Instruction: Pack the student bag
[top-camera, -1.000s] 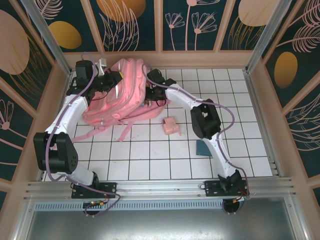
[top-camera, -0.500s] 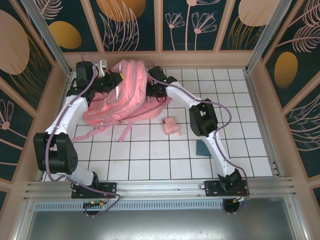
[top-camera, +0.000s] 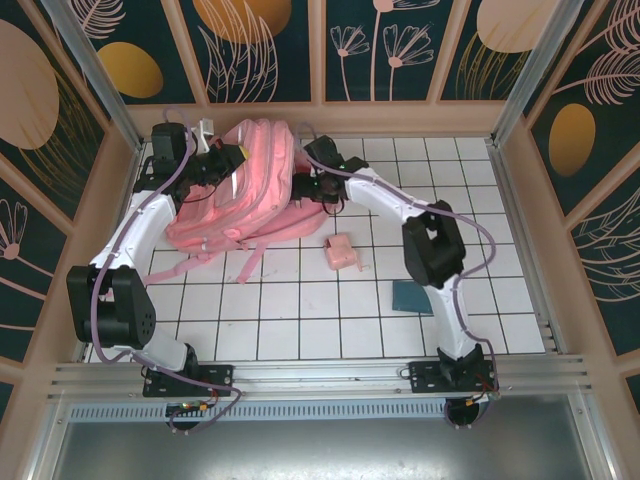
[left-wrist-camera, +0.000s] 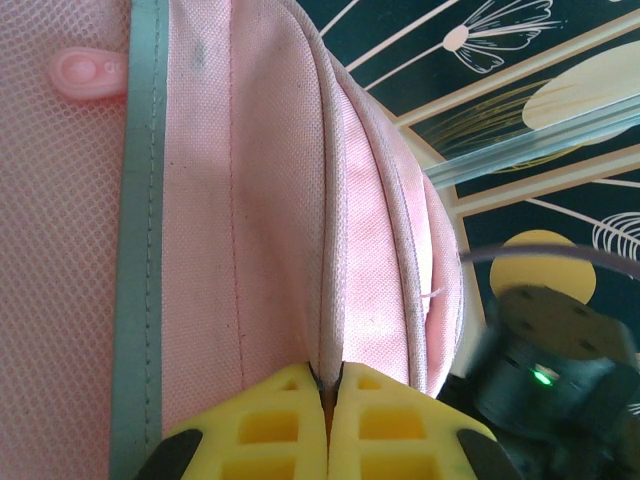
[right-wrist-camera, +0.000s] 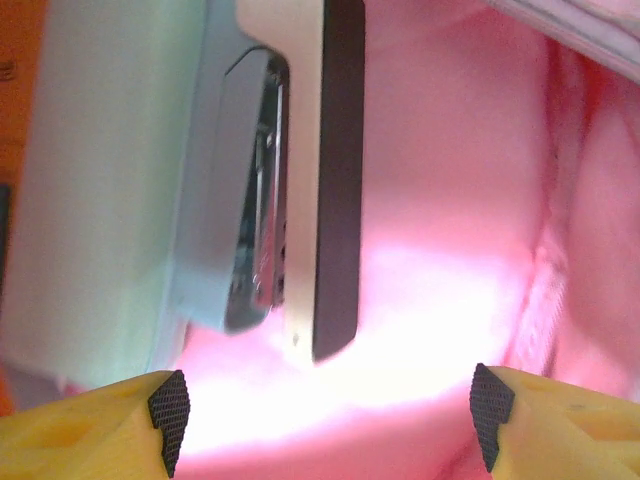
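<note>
Two arms work at the student bag (top-camera: 240, 205), which lies on the far left part of the tiled table (top-camera: 300, 315), close to the back wall. The left gripper (left-wrist-camera: 327, 380) is closed fully on a piped seam of the bag's pink fabric, and it seems to hold this edge up. The right gripper (right-wrist-camera: 328, 410) is inside the bag, its jaws wide apart with nothing between them; just in front of it a pale green and black object (right-wrist-camera: 290, 180) stands against the pink lining. I judge that the step in hand is the placing of this object into the bag, and that it is already let go. The next move calls for drawing the right arm straight back out of the opening without catching the fabric, and then going for another item; a small pink pencil sharpener and a dark teal flat piece (top-camera: 408, 296) lie on the table to the right of the bag. What the object is I cannot tell: the light inside is strong and pink, and its upper part is cut off. From above, the right wrist hides the bag's opening.
</note>
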